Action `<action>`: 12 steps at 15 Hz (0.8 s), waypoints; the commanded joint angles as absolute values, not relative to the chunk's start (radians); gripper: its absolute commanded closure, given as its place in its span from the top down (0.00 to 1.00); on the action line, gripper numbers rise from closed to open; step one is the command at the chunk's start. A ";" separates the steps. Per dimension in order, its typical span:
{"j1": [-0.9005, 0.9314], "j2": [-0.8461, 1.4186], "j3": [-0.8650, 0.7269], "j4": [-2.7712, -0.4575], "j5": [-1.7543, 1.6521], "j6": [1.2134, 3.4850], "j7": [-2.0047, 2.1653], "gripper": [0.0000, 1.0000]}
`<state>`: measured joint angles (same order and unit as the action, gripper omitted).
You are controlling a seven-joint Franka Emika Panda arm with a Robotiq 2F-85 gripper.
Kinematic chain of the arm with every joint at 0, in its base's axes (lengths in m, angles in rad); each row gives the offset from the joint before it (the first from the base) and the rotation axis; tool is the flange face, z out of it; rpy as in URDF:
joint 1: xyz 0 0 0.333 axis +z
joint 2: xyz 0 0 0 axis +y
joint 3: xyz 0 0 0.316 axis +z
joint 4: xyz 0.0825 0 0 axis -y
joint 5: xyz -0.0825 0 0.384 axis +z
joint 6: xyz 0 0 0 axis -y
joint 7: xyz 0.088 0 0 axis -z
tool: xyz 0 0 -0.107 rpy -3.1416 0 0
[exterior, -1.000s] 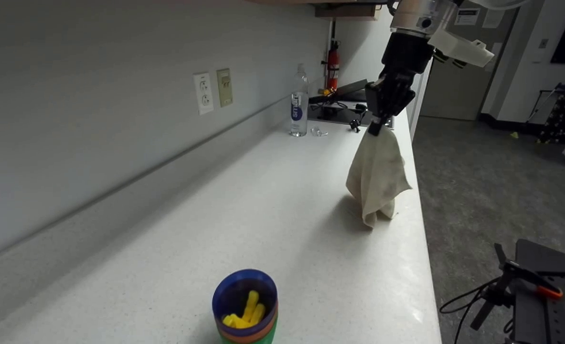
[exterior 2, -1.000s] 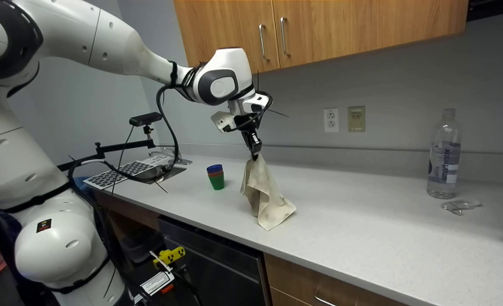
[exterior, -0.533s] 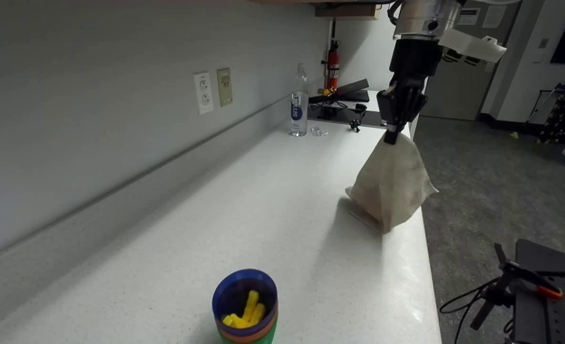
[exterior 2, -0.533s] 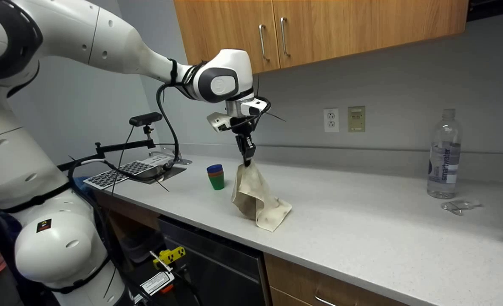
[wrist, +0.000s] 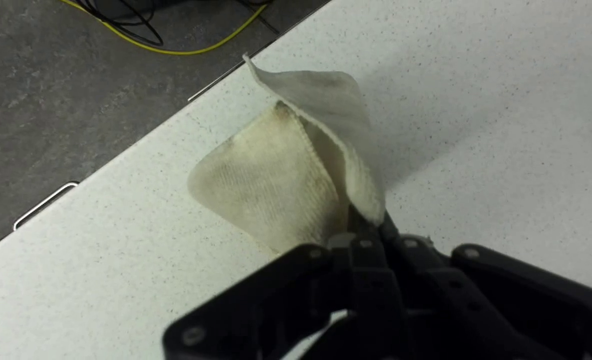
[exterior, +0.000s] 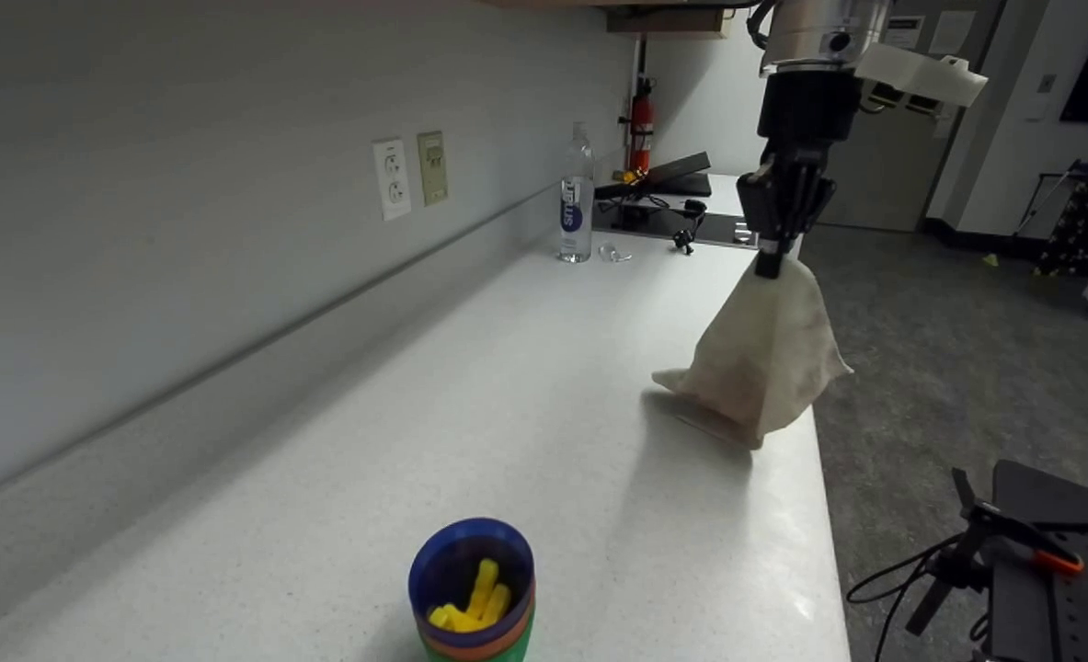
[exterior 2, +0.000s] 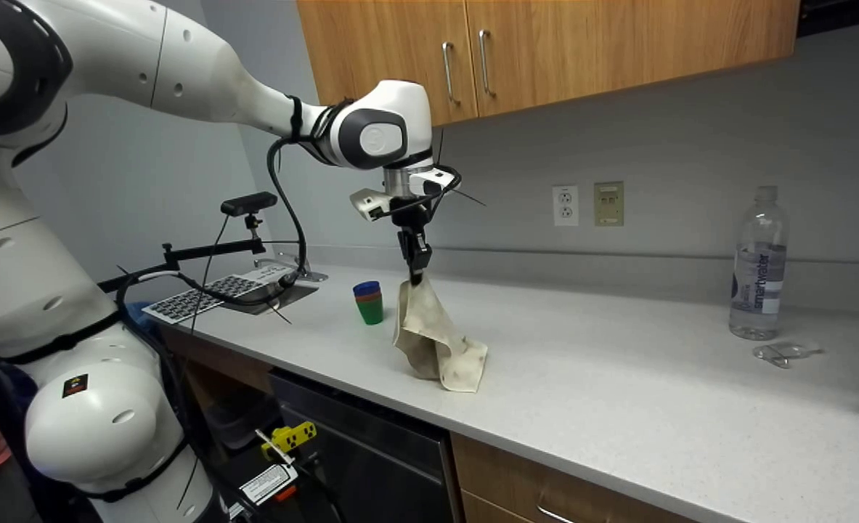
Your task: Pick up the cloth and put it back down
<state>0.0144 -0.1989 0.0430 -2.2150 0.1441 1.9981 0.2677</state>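
My gripper (wrist: pixel 376 224) is clenched on a pinch of the cloth (wrist: pixel 270 180), holding it up by the top. Compared with a second ago, I've swung it across toward the counter's front edge, seemingly a touch lower, and the lower part has spread and buckled as it trails. In an exterior view, that lower fold looks to be resting on the counter (exterior 2: pixel 581 407). I take this as the pick-up done and the set-down pending: easing down a bit and letting go should finish it, though one corner hangs so close to the edge that it might slump over. Near the cloth stand the stacked cups (exterior 2: pixel 369 305), with no lettering I can make out. Well beyond, along the wall, the bottle (exterior 2: pixel 758 269) reads "smartwater", printed sideways. Farthest off, there are notices (exterior: pixel 951 34) on the door (exterior: pixel 916 170), too small for me to read.
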 commanded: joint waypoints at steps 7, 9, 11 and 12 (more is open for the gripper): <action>0.014 -0.199 0.043 -2.212 0.144 1.995 0.268 0.02; 0.014 -0.199 0.043 -2.212 0.144 1.995 0.268 0.02; 0.014 -0.199 0.043 -2.212 0.144 1.995 0.268 0.01; 0.012 -0.190 0.042 -2.210 0.133 1.995 0.259 0.01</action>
<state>0.0144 -0.1983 0.0430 -2.2147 0.1443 1.9981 0.2678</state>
